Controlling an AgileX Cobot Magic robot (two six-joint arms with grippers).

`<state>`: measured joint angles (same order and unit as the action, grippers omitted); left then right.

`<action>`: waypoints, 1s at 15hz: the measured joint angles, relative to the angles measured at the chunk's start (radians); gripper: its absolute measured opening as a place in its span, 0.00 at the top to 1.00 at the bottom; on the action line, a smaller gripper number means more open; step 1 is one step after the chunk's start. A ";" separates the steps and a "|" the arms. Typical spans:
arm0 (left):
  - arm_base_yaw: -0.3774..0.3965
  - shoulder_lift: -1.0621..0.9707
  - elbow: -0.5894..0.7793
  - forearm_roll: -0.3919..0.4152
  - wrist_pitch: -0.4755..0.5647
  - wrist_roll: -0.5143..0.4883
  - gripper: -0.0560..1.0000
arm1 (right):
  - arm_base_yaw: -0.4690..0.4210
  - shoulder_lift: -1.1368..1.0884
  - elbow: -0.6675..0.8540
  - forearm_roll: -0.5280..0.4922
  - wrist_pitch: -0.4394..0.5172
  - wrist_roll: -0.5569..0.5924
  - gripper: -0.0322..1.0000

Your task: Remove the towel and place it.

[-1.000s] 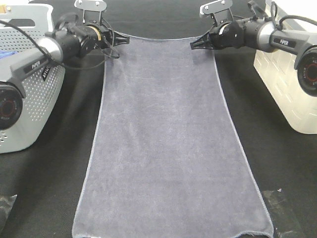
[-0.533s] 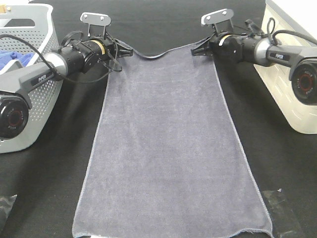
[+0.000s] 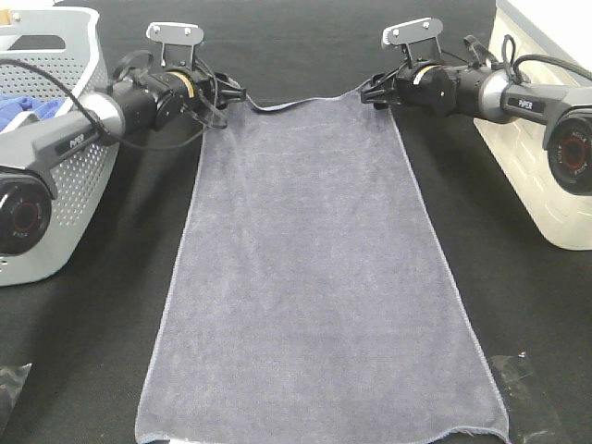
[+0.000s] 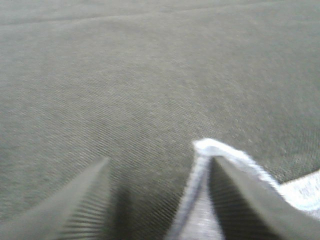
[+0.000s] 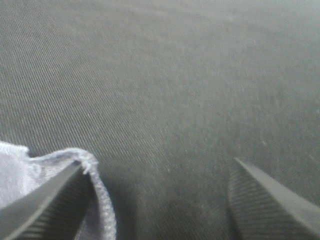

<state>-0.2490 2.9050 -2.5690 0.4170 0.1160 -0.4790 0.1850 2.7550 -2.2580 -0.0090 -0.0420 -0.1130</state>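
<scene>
The towel (image 3: 314, 277) lies spread flat on the black table (image 3: 83, 351), running lengthwise from the table's near edge up toward its far edge, its long sides hemmed with a thin stitched line and its far edge dipping slightly in the middle between two raised corners. The left claw (image 3: 229, 94) sits at the towel's far left corner, low over the table, and the left wrist view shows its fingers (image 4: 75, 200) spread apart, with the pale hemmed corner of the towel (image 4: 210, 200) draped against the inner side of one finger and bare table cloth (image 4: 150, 75) showing in the gap. The right claw (image 3: 373, 90) sits at the far right corner, and the right wrist view shows its fingers (image 5: 270, 200) standing wide apart as well, the towel's corner (image 5: 30, 170) resting against one finger while the other stands clear over dark table cloth (image 5: 175, 75). Neither claw is clamped on the fabric. A grey perforated basket (image 3: 65, 203) stands by the table's left edge, behind the left arm, with a bright blue cloth (image 3: 14, 113) inside it. A cream-white bin (image 3: 536, 139) stands at the right edge, behind the right arm. Patches of clear tape (image 3: 532, 393) lie on the table near both near corners.
</scene>
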 joint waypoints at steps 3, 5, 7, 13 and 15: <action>-0.001 -0.012 0.000 -0.003 0.015 0.000 0.29 | 0.000 0.000 0.000 0.000 0.042 0.000 0.18; -0.003 -0.013 0.000 -0.003 0.027 0.000 0.27 | 0.000 0.000 0.000 0.000 0.079 0.000 0.16; -0.003 -0.015 0.000 -0.004 0.029 0.000 0.27 | 0.000 0.000 0.000 0.000 0.116 0.000 0.16; -0.003 -0.100 0.000 -0.007 0.152 0.000 0.27 | 0.000 -0.038 0.000 0.009 0.251 0.000 0.16; -0.003 -0.105 -0.001 -0.010 0.185 0.000 0.26 | 0.000 -0.093 0.000 0.017 0.331 0.000 0.16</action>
<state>-0.2520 2.8000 -2.5700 0.4070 0.3010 -0.4790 0.1850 2.6620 -2.2580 0.0080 0.2890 -0.1130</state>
